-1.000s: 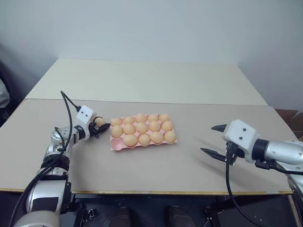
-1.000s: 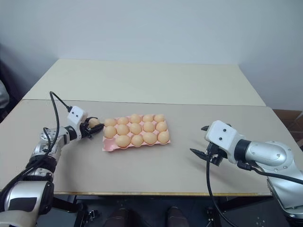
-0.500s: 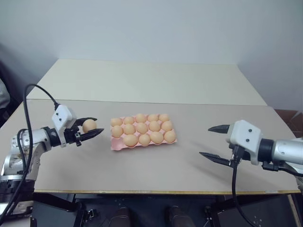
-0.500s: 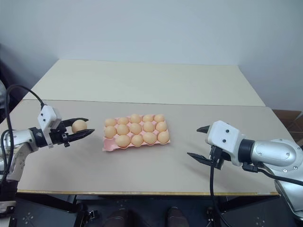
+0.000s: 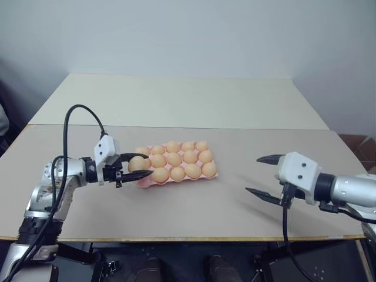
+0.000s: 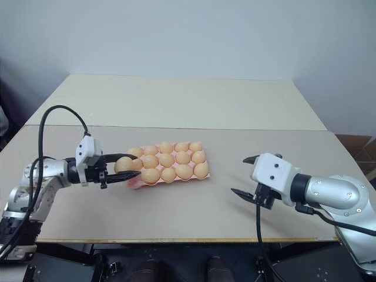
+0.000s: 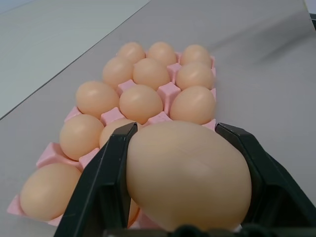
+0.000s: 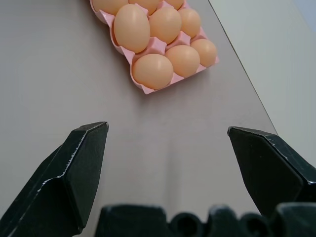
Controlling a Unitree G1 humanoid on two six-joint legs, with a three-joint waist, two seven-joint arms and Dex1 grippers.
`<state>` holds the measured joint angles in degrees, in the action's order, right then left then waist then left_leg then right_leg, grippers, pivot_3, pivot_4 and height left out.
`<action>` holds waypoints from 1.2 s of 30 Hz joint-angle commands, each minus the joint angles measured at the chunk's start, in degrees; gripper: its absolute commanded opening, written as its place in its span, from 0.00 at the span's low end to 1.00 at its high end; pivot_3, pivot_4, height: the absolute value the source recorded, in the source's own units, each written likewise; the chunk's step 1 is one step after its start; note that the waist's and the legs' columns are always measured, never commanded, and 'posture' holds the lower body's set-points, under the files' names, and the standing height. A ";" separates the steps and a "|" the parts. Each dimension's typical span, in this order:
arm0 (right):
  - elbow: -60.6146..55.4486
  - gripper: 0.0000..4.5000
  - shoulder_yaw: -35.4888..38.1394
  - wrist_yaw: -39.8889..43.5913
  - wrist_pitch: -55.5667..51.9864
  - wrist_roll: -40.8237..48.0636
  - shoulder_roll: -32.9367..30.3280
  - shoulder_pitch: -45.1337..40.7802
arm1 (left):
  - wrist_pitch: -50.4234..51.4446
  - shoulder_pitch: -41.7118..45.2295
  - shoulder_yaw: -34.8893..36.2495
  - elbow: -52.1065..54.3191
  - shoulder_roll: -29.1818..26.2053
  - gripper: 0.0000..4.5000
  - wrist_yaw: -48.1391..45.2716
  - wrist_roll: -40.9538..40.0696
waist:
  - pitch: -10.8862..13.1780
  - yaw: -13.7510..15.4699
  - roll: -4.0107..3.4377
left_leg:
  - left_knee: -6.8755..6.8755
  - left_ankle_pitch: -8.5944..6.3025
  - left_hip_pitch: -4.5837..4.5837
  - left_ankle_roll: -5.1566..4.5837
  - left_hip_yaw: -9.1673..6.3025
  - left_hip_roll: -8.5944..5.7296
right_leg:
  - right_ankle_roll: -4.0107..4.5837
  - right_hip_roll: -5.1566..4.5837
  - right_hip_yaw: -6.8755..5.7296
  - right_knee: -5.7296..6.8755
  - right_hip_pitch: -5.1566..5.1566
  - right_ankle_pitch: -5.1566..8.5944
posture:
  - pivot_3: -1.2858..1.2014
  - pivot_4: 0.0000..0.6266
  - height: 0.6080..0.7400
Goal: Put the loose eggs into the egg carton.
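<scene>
My left tool (image 5: 140, 168) pinches an egg (image 5: 137, 164) at the carton's (image 5: 207, 175) left end. My right tool (image 5: 258, 175) hangs spread wide over the bench (image 5: 194, 208).

The egg (image 7: 187, 177) clamped in the left pincer (image 5: 136, 167) has a smooth, faintly satiny orange-brown shell with a soft sheen, like the eggs seated in the egg carton (image 7: 168, 92), whose pink moulded walls look matt and slightly fibrous, like pressed pulp. The fingers (image 7: 101, 182) of that pincer and those of the right pincer (image 8: 170, 173), spread wide apart, are hard black plastic with a dull finish and lighter scuffed edges. The tabletop (image 8: 59, 84) is a smooth, matt grey-beige laminate, and the wrist housings (image 5: 298, 169) are glossy white plastic joined to silvery metal arm sections.
</scene>
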<state>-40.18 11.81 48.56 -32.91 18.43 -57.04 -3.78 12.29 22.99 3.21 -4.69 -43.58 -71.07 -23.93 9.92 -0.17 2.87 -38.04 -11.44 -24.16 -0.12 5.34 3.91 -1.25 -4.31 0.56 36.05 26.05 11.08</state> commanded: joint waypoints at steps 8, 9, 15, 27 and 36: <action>-1.33 1.00 1.66 -1.78 0.82 -0.68 0.22 -0.20 | -4.66 1.88 -0.07 -3.01 1.98 1.00 -0.70 1.40 | 0.00 0.05 0.00 | 0.00 0.00 -0.01 0.00 0.00 0.00 | -0.01 0.00 0.00 -0.02 0.00 -0.01 | 0.52 0.24 1.00; -1.28 1.00 1.65 -1.83 0.82 -0.65 0.23 -0.25 | -4.37 1.88 -0.03 -3.01 1.98 1.00 -0.83 1.20 | 0.00 0.05 0.00 | 0.00 0.00 -0.01 0.00 0.00 0.00 | -0.01 0.00 0.00 -0.01 0.00 -0.01 | 0.52 0.24 1.00; -0.56 1.00 1.27 -1.76 1.29 -1.01 0.14 -0.53 | -4.59 0.60 2.77 -1.64 0.74 1.00 -1.07 -0.11 | 0.00 0.00 0.00 | 0.00 0.00 0.00 0.00 -0.01 0.00 | -0.01 0.01 0.00 0.00 0.00 -0.01 | 0.52 0.24 1.00; -0.27 1.00 2.91 2.35 1.88 1.37 -0.84 -0.55 | 2.47 -17.70 20.54 15.23 -10.62 1.00 -2.77 -8.54 | 0.00 -0.75 0.00 | 0.02 0.00 0.01 0.00 0.02 0.05 | 0.21 -0.02 0.00 0.00 0.06 0.15 | 0.52 0.24 1.00; 7.66 1.00 4.62 10.47 5.88 4.01 -3.56 -3.20 | 11.05 -30.69 36.45 27.67 -11.88 1.00 1.50 -13.82 | 0.00 -0.37 -0.01 | 0.02 -0.01 0.03 0.02 0.06 0.05 | 0.22 -0.08 -0.02 -0.08 0.05 0.18 | 0.52 0.24 1.00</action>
<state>-33.43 14.46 57.15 -29.83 22.05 -59.71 -5.94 21.20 -6.96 35.94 19.40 -55.03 -70.99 -35.57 9.91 -0.55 2.86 -38.01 -11.45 -24.12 -0.10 5.39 3.96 -1.02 -4.40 0.54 35.96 26.08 11.26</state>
